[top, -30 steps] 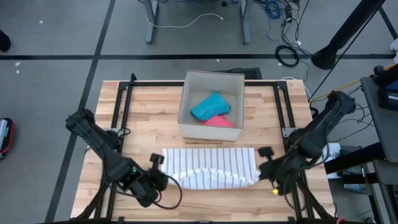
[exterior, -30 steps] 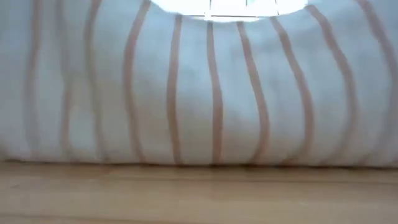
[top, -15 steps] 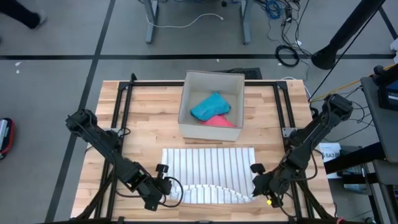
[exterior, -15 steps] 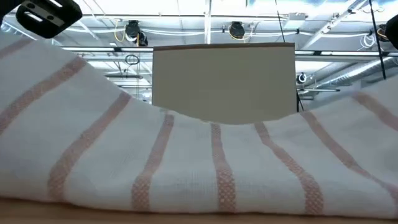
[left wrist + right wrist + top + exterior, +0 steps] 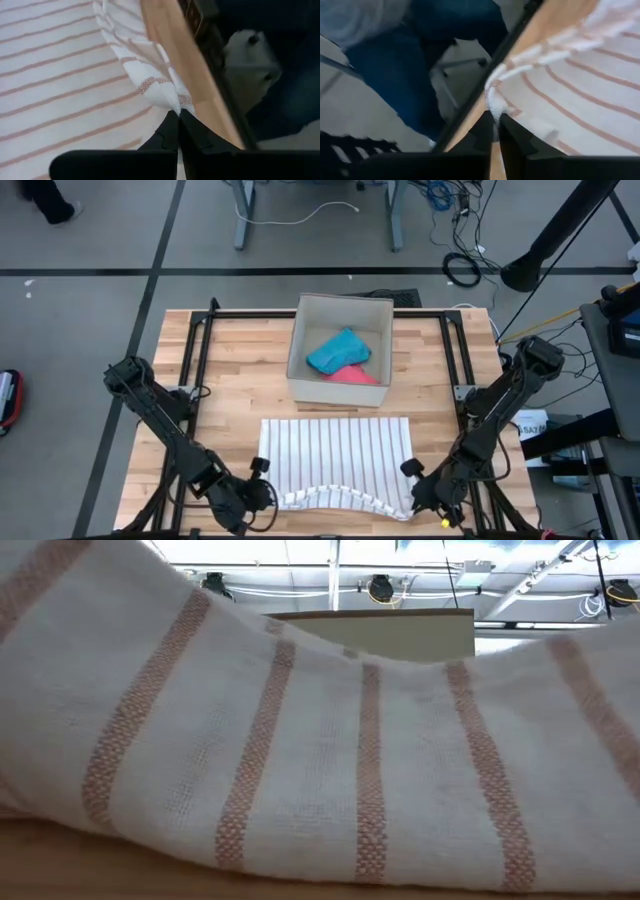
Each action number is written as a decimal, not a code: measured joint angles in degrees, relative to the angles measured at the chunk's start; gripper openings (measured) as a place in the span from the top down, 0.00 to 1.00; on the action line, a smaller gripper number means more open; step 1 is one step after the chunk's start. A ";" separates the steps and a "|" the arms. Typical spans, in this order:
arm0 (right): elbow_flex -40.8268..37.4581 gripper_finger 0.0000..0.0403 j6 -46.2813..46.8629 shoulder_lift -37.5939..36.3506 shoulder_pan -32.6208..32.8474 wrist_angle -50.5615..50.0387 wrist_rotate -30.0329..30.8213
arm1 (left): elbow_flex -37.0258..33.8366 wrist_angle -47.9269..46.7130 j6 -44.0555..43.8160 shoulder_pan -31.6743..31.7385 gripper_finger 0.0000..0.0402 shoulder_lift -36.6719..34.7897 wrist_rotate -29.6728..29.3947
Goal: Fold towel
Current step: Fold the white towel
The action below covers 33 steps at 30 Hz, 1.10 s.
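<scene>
**High view: two grippers pinched the towel's near corners**

High view showed the striped towel [image 5: 335,455] with its near edge held up just in front of the cardboard box [image 5: 340,350]. The left gripper [image 5: 262,496] was closed tight on one front corner. The right gripper [image 5: 418,498] pinched the other corner, farthest from the box.

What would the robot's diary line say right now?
step: folding towel | left gripper: shut on towel's near corner | right gripper: shut on the other near corner | box: behind towel, untouched
</scene>
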 joint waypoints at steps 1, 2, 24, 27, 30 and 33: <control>0.00 0.95 0.45 0.17 -0.08 1.38 -0.67 | 0.00 1.04 -0.29 0.13 0.99 0.00 1.13; 0.00 0.93 0.72 0.23 -0.09 2.85 -1.16 | 0.00 2.50 -0.29 0.31 0.99 0.00 3.04; 0.02 0.70 1.47 0.15 -0.75 0.64 14.58 | 0.07 3.58 -2.70 0.81 0.87 -0.02 8.58; 0.02 0.70 -0.21 0.15 -2.22 -1.27 18.90 | 0.07 -1.60 -1.57 1.85 0.87 -0.02 1.03; 0.02 0.70 -1.99 0.15 -4.51 -3.27 21.95 | 0.07 -7.16 -1.57 3.89 0.87 0.34 -6.00; 0.02 0.71 -2.87 0.15 -7.47 -5.36 22.51 | -1.13 -8.52 -1.55 6.89 0.87 1.08 -8.68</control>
